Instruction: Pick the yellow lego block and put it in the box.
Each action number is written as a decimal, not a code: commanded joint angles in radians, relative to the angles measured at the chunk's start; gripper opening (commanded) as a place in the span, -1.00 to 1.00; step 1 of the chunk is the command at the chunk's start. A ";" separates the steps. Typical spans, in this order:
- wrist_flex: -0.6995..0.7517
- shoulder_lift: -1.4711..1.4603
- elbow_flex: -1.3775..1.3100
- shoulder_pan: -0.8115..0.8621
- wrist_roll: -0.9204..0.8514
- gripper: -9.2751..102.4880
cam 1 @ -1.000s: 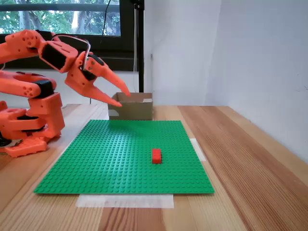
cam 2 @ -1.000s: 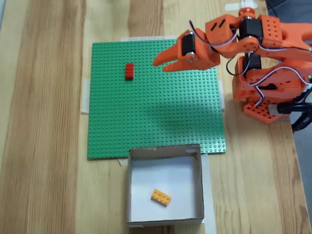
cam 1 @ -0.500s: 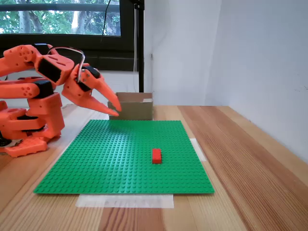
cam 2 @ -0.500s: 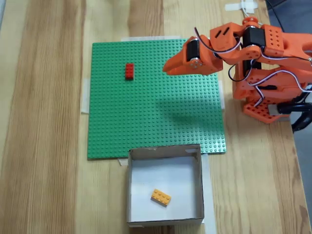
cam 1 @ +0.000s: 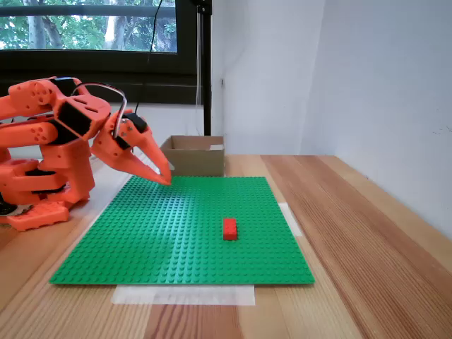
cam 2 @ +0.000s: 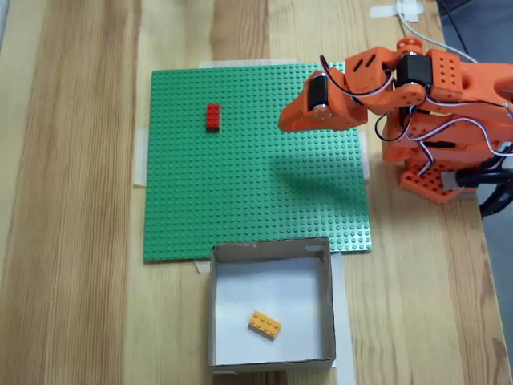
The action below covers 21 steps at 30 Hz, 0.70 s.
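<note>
The yellow lego block (cam 2: 264,323) lies flat on the white floor of the box (cam 2: 212,305), seen from above in a fixed view. The same brown cardboard box (cam 1: 198,157) stands at the far edge of the green baseplate in a fixed view from the side. My orange gripper (cam 1: 164,176) points down just above the baseplate's left rear part, its fingers together with nothing between them. From above, the gripper (cam 2: 284,122) hangs over the plate's right side, well apart from the box.
A red lego brick (cam 1: 229,228) sits on the green baseplate (cam 1: 141,240); from above the red brick (cam 2: 212,117) is near the plate's upper left. The arm's orange base (cam 2: 449,120) stands on the wooden table right of the plate. A white wall runs along one table side.
The arm has folded back toward its base and the gripper has sunk lower over the baseplate. Its fingers, parted a second ago, now lie together. The yellow block stayed in the box.
</note>
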 commanded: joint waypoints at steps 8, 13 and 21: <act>-0.023 0.005 0.023 -0.003 0.014 -0.85; -0.058 0.005 0.060 -0.015 0.018 -0.85; -0.149 0.005 0.169 -0.026 0.006 -0.85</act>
